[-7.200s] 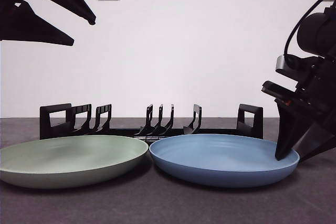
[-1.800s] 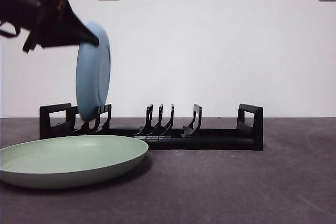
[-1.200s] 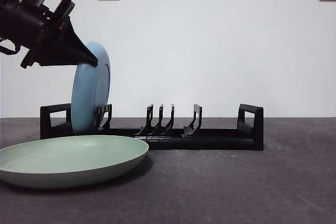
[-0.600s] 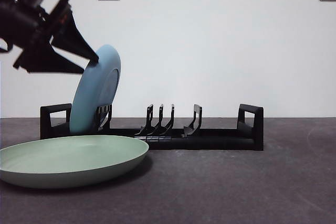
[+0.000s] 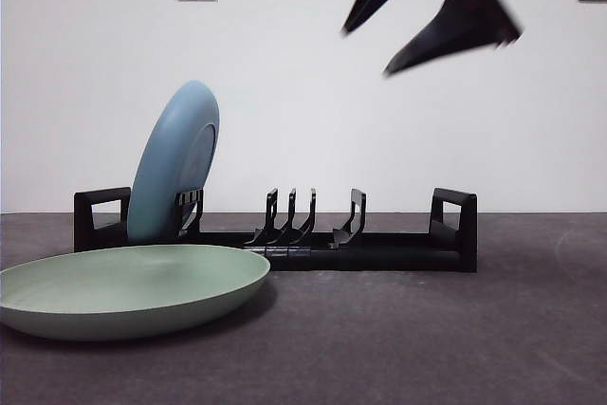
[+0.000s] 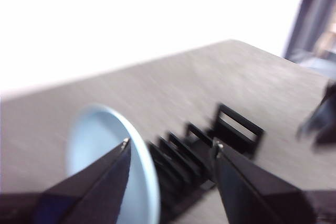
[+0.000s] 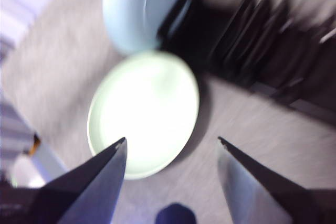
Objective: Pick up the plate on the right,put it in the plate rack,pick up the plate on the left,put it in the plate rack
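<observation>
Now your right gripper (image 7: pixel 170 142), jaws wide and empty, hangs high to the right of the green plate (image 5: pixel 128 289); blurry, probably still off-centre. Clip the leaning blue plate (image 5: pixel 174 163) in the plate rack (image 5: pixel 379 246) just beyond, and it topples.

One plate (image 5: pixel 174 160) stands on edge in the plate rack (image 5: pixel 379 249), at its left end, leaning right against the prongs. The other plate (image 5: pixel 128 289) lies flat on the table (image 5: pixel 455 339), in front of the rack's left half. A gripper (image 5: pixel 432 7) hangs high, right of centre.
</observation>
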You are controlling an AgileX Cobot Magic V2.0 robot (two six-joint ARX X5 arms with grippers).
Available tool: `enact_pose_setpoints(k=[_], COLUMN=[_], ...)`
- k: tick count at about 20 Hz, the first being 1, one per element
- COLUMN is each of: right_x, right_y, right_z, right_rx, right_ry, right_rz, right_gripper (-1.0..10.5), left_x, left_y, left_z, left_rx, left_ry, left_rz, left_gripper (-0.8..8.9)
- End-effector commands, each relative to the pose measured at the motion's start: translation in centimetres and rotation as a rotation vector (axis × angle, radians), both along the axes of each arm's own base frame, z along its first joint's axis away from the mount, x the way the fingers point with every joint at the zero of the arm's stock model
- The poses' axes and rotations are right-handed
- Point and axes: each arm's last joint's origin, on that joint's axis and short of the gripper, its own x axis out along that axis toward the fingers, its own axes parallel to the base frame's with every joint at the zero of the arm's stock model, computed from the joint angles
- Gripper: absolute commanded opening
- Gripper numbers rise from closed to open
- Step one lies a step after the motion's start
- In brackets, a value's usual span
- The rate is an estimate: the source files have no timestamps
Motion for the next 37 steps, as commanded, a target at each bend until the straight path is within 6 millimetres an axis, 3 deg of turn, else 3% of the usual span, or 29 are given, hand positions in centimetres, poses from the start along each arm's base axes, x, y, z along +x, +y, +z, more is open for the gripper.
enact_pose_setpoints(k=[1, 6, 9, 13, 15, 24, 30, 37], right_x=[0.8, 3.1, 3.9, 4.4, 4.6, 4.8, 4.7, 4.1], right_y=[1.8, 4.9, 6.1, 7.2, 7.3, 7.9, 8.1, 7.6], right_z=[-2.4, -8.1, -11.1, -13.6, -14.2, -15.9, -15.9, -14.9], right_rx=[-0.034, -0.07, -0.091, -0.095, -0.096, -0.065, -0.069, -0.094], right_ry=[0.063, 0.179, 0.231, 0.265, 0.268, 0.333, 0.336, 0.361], right_rz=[0.026, 0.039, 0.046, 0.042, 0.043, 0.047, 0.045, 0.047], right_gripper=[2.8, 2.8, 2.8, 2.7, 2.1, 1.8, -0.1, -0.1], left_x=[-2.6, -6.8, -7.6, -7.6, -7.2, -5.5, -4.9, -4.8], left_y=[0.4, 1.3, 1.5, 1.5, 1.4, 1.0, 0.8, 0.5], left_z=[1.2, 3.8, 4.7, 4.4, 4.1, 3.4, 3.0, 2.9], left_rx=[0.057, 0.128, 0.17, 0.182, 0.19, 0.213, 0.222, 0.223], left_ry=[-0.103, -0.142, -0.12, -0.086, -0.06, 0.012, 0.042, 0.046], left_rz=[0.061, 0.132, 0.137, 0.139, 0.136, 0.128, 0.124, 0.099], left_gripper=[2.6, 2.6, 2.6, 2.59, 2.59, 2.59, 2.59, 2.57])
